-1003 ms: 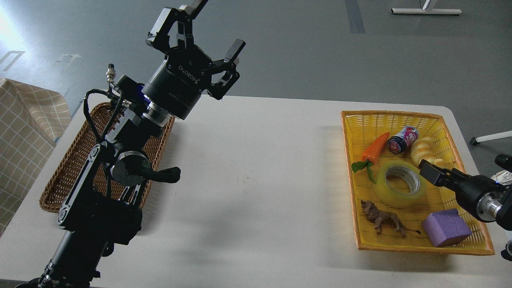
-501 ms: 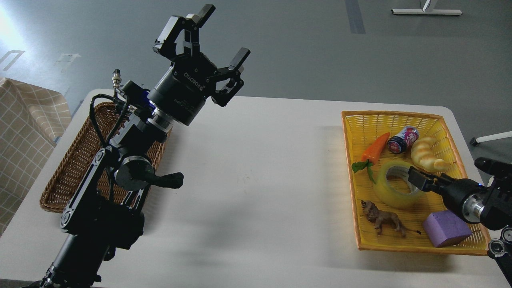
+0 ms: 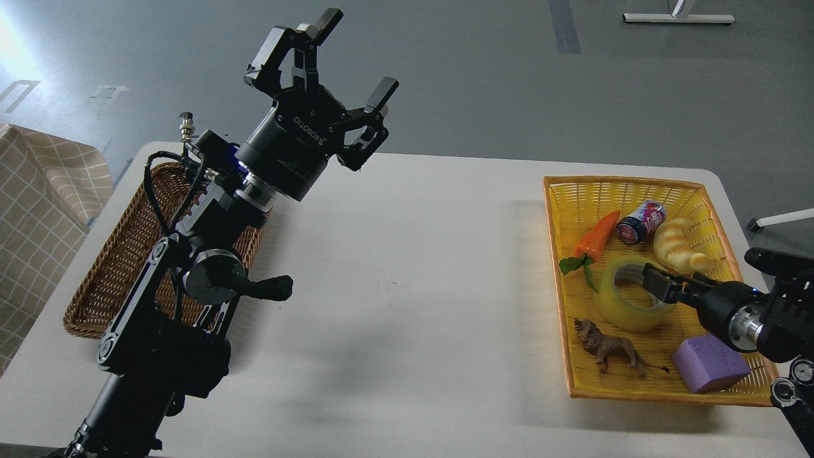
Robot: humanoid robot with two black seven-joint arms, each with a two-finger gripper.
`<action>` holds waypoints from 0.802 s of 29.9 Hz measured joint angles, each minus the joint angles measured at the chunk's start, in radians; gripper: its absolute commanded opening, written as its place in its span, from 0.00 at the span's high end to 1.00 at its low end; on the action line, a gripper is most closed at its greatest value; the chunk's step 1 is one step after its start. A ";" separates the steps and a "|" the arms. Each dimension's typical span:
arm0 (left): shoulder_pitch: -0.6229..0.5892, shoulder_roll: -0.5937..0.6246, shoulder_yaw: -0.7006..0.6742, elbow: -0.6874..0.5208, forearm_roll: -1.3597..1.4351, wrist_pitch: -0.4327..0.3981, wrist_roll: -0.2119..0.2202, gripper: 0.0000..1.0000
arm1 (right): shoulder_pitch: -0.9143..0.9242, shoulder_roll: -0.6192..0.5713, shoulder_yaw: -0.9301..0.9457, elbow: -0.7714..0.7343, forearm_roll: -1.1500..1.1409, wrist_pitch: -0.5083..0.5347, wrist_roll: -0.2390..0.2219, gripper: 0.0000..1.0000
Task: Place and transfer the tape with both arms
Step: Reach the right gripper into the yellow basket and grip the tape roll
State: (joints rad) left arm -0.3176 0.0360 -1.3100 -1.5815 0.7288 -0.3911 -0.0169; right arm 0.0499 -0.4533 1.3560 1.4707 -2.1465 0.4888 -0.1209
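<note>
A pale desk (image 3: 413, 286) is seen carrying a brown wicker basket (image 3: 121, 267) at its left edge and a yellow basket (image 3: 572, 356) at the right. The left arm (image 3: 191, 286) is raised over the brown basket, w/ its pincer (image 3: 356, 57) held high above the desk, fingers spread wide and nothing between them. The right arm (image 3: 757, 318) is brought in low from the right edge; its pincer (image 3: 658, 283) is set at the right rim of the tape (image 3: 620, 305), over the core opening, but whether it's clenched on the roll can't be told. The tape is lying flat in the yellow basket's middle, between a toy carrot (image 3: 594, 238), a croissant toy (image 3: 677, 251), a lion figure (image 3: 607, 348) and a purple block (image 3: 709, 364). A small can (image 3: 639, 222) is lying nr the far wall.
</note>
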 measured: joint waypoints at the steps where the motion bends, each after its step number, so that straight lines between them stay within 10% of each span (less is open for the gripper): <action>1: 0.000 0.000 0.000 0.000 0.000 0.000 0.000 0.01 | 0.000 -0.001 0.000 0.000 0.000 0.000 0.000 0.29; 24: 0.003 -0.005 -0.001 0.000 0.007 0.003 0.000 0.01 | -0.016 0.006 -0.037 0.002 -0.002 0.000 -0.014 0.35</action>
State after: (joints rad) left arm -0.3141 0.0315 -1.3109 -1.5815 0.7354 -0.3884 -0.0170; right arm 0.0342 -0.4478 1.3195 1.4731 -2.1489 0.4888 -0.1346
